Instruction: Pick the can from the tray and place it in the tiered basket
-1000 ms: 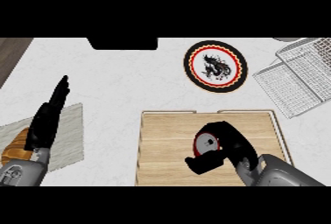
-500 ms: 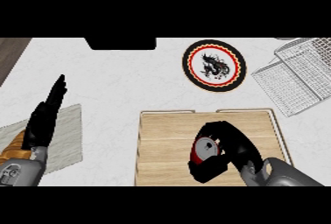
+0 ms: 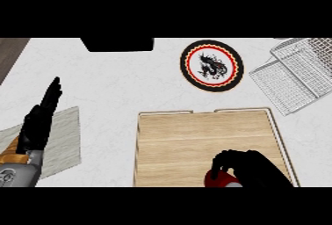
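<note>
can, red, with only a small part of its side showing, was held, tipped, above the near edge of the wooden tray, low in the head view and right of centre. the robot's right hand was over it, black fingers curled down around its top and far side, hiding most of it; the can was already off the wood. the left hand rested at the left edge of the view, fingers straight and pressed together, pointing away from the robot, beside a grey cloth. the wire tiered basket stood at the far right of the counter, well apart from the tray, and a round plate with a dragon design lay to the basket's left, beyond the tray's far edge. the step in hand looked like the lift and carry, with the placing not yet done. the next move would likely call for carrying the can forward and to the right, past the plate, to one of the basket's tiers
</note>
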You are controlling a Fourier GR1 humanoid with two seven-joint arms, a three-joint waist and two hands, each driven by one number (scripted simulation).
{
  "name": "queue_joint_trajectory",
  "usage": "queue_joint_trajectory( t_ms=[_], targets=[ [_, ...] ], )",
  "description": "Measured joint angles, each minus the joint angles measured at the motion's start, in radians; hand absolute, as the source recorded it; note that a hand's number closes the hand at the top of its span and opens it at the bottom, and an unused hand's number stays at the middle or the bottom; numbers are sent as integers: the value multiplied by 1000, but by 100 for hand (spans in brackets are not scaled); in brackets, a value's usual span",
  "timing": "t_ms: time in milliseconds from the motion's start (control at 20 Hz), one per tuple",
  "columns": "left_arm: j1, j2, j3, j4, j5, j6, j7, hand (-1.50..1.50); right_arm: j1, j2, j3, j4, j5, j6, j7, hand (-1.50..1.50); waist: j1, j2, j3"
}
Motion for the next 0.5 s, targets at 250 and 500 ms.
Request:
queue_joint_trajectory(
  t_ms=[250, 500],
  targets=[
    [24, 0, 13, -8, 4, -3, -7, 0, 78, -101, -160, -131, 10, -140, -107, 150, -11, 0, 0],
    [5, -11, 13, 1, -8, 0, -4, 0, 123, -193, -392, -236, -71, -216, -153, 150, -14, 3, 0]
  ],
)
